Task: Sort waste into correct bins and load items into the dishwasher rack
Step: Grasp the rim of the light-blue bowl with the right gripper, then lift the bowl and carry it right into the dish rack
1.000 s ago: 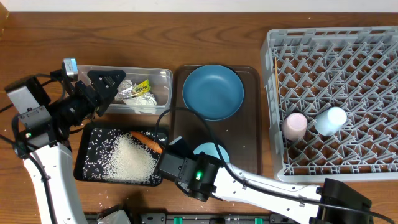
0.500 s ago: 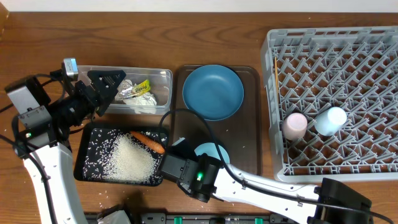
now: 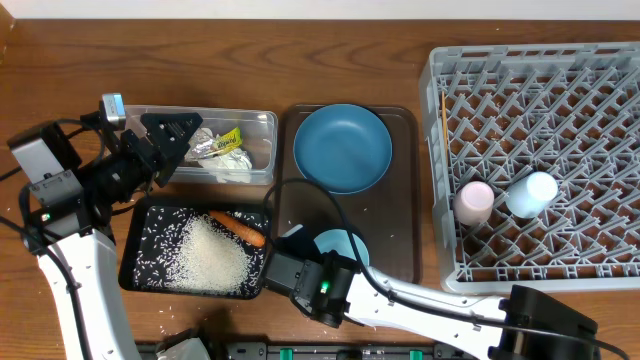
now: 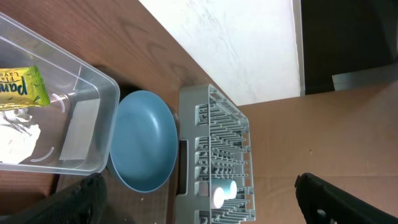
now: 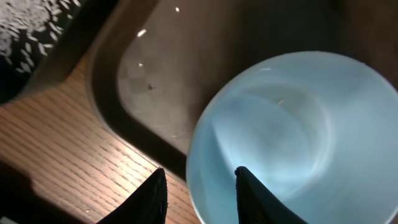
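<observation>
The light-blue bowl [image 3: 342, 245] [image 5: 292, 124] sits at the near end of the brown serving tray [image 3: 400, 200]. My right gripper [image 3: 308, 256] [image 5: 200, 186] is open and straddles the bowl's rim, one finger outside and one inside, with gaps on both sides. The blue plate [image 3: 342, 148] [image 4: 143, 140] lies on the tray's far end. A pink cup [image 3: 474, 200], a blue cup [image 3: 530, 193] and chopsticks [image 3: 444, 120] are in the grey dishwasher rack [image 3: 540, 90]. My left gripper [image 3: 172, 135] [image 4: 199, 208] hangs wide open and empty over the clear tub [image 3: 262, 125].
The clear tub holds foil [image 3: 207, 148], a green-yellow wrapper [image 3: 231, 140] and tissue [image 3: 232, 170]. In front of it, the black tray [image 3: 135, 225] holds rice [image 3: 210, 255] and a carrot piece [image 3: 238, 227]. A few rice grains lie on the table near the tray's front.
My right gripper has shifted slightly toward the table's front edge and its jaws have widened a little around the bowl's rim. The left arm has not moved.
</observation>
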You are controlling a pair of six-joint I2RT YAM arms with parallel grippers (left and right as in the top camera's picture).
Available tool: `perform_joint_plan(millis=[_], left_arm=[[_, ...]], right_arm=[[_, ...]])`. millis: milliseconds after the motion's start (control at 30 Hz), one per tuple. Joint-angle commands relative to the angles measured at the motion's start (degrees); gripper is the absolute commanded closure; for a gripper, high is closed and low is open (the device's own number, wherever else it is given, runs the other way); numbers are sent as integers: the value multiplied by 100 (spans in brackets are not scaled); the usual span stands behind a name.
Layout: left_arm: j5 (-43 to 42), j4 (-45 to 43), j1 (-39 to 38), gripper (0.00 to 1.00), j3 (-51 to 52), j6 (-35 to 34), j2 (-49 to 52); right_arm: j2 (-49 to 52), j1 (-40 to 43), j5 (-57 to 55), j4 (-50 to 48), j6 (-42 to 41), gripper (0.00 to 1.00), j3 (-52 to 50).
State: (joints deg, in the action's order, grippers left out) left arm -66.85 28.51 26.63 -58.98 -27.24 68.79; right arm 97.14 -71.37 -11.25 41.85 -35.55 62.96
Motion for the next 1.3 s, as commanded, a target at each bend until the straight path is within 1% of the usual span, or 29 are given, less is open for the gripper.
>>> perform_joint_plan(millis=[0,167,200,233,267,300,367,400,567,667,967,1033,1133,1267], left_arm=[[9,9,31,1,-50,-48,-33],[9,9,31,2,-50,-48,-33],[9,9,31,1,-50,-48,-33],[7,9,31,2,-50,-48,-33],[9,9,31,2,-50,-48,-33],[9,9,31,1,-50,-48,-33],[7,9,31,1,-50,-48,-33],[9,9,31,1,-50,-48,-33],[9,9,31,1,-50,-48,-33],[9,9,31,2,-50,-48,-33],[9,7,31,2,-50,-48,-33],[9,9,31,1,-50,-48,-33],[9,9,31,2,-50,-48,-33],[9,9,31,2,-50,-48,-33]], right_arm=[[114,48,-31,-94,-131,64,-181],[114,48,13,-293,-232,64,-415],[114,46,11,-295,-262,65,-437],[114,46,15,-291,-260,69,-442],[114,48,17,-291,-260,76,-442],[114,48,17,-291,-260,80,-442],[114,46,20,-295,-260,86,-442],[114,46,35,-293,-260,88,-442],[111,48,142,-282,-260,88,-442],[111,48,140,-282,-260,99,-442],[48,57,293,-146,-247,99,-352],[-68,90,339,0,-9,99,-214],[-409,221,422,319,557,99,109],[-979,601,468,697,870,99,354]])
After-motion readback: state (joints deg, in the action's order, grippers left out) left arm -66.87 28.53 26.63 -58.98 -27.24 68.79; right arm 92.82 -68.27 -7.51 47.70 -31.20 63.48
